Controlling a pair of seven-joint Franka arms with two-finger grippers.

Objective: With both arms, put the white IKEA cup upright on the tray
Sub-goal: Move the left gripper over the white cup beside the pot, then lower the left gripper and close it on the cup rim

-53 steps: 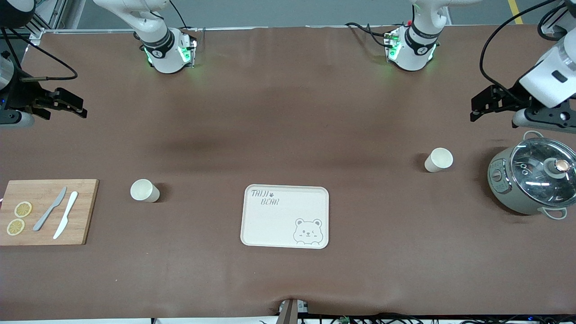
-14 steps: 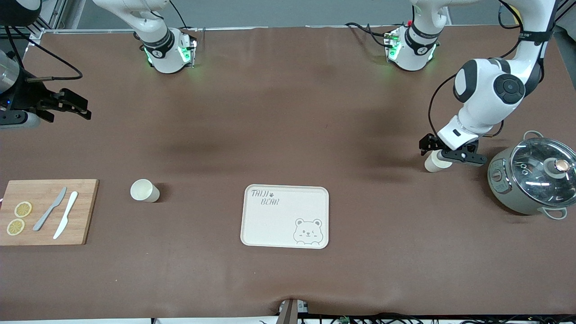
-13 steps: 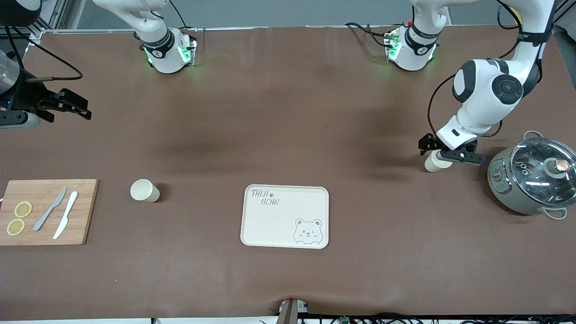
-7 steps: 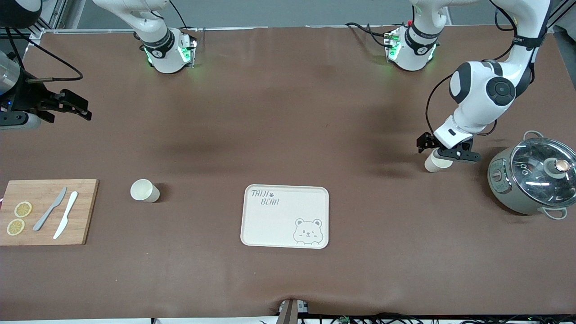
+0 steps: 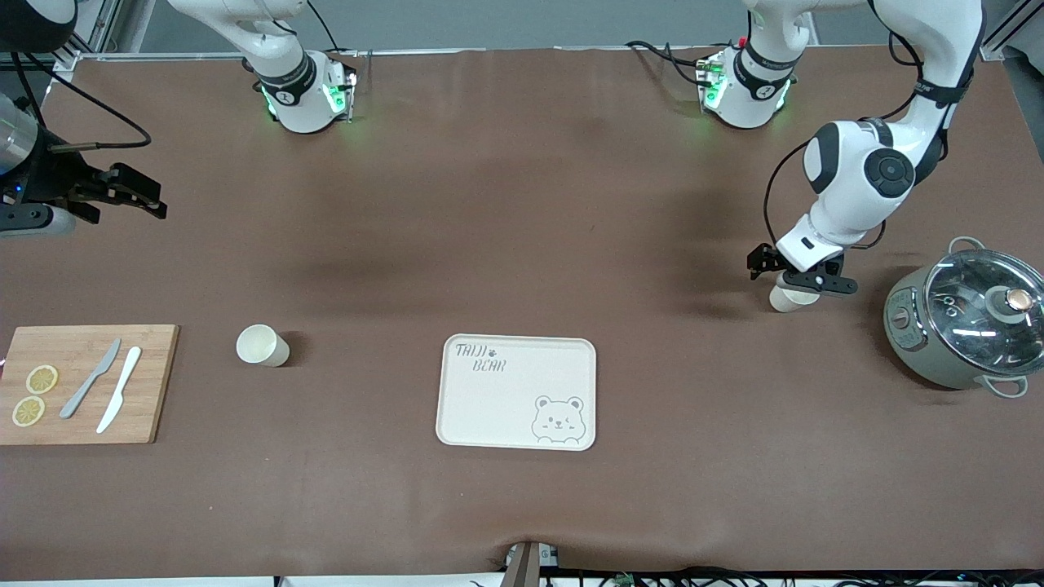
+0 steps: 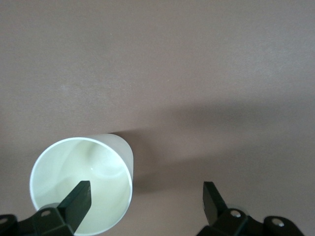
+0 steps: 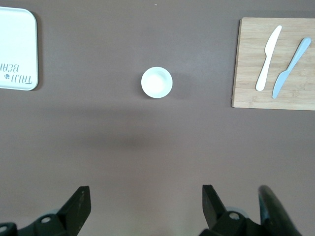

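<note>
hovering left claw (image 5: pixel 801 275), fingers spread wide, over upright white cup (image 5: pixel 789 298), gripping nothing

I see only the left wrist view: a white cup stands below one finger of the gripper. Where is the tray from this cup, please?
Observer: The tray lies nearer to the front camera than the cup, toward the right arm's end of the table.
Operator: The left gripper is open, with one finger over the cup's mouth. Is something close that I could hit?
Observer: Yes. A pot with a glass lid stands beside the cup, toward the left arm's end.
Operator: And where is the right gripper?
Observer: The right gripper waits open over the table at the right arm's end, holding nothing.
</note>
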